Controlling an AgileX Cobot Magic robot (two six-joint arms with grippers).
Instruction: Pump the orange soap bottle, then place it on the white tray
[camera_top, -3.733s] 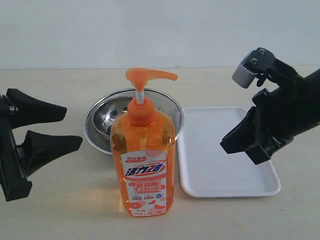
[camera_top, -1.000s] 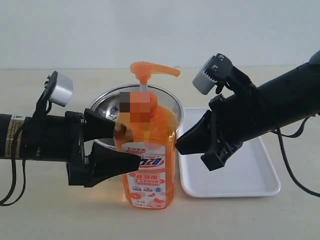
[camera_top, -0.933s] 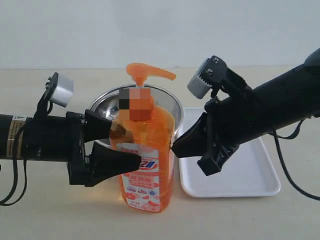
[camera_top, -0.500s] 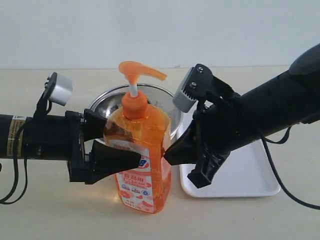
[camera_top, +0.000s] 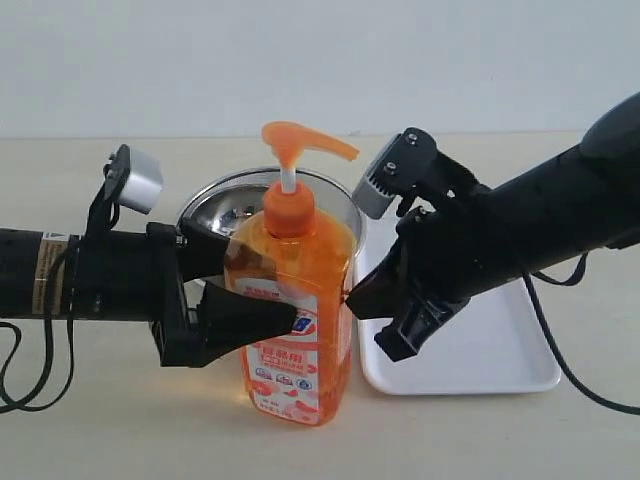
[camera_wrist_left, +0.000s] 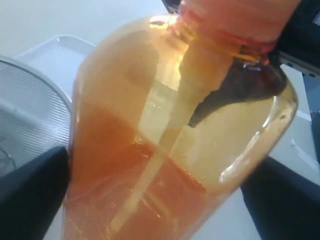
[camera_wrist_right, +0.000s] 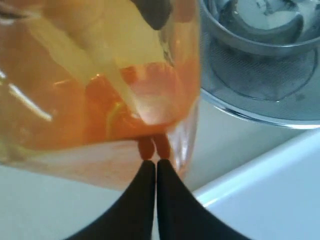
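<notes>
Exterior view: the orange soap bottle stands about upright on the table, lower centre of the frame. It is not on the white tray, which lies just right of it, centre right.

Left gripper comes in from the left edge with its jaws spread wide and straddles the bottle body at label height. One finger crosses in front of the label, the other sits behind the bottle. You have no clamp on it. Whether either finger touches the plastic, I can't tell.

Right gripper comes in from the right, over the tray. Its jaws are pressed together with nothing between them, and the tip sits right at the bottle's right side wall. Actual contact is not clear.

The pump head is up, white stem showing, spout pointing right.

The steel bowl sits behind the bottle, upper centre left.

Left wrist view: the bottle fills the gap between the two dark fingers.

Right wrist view: the shut tips meet at the bottle's edge, with bowl and tray beyond.
</notes>
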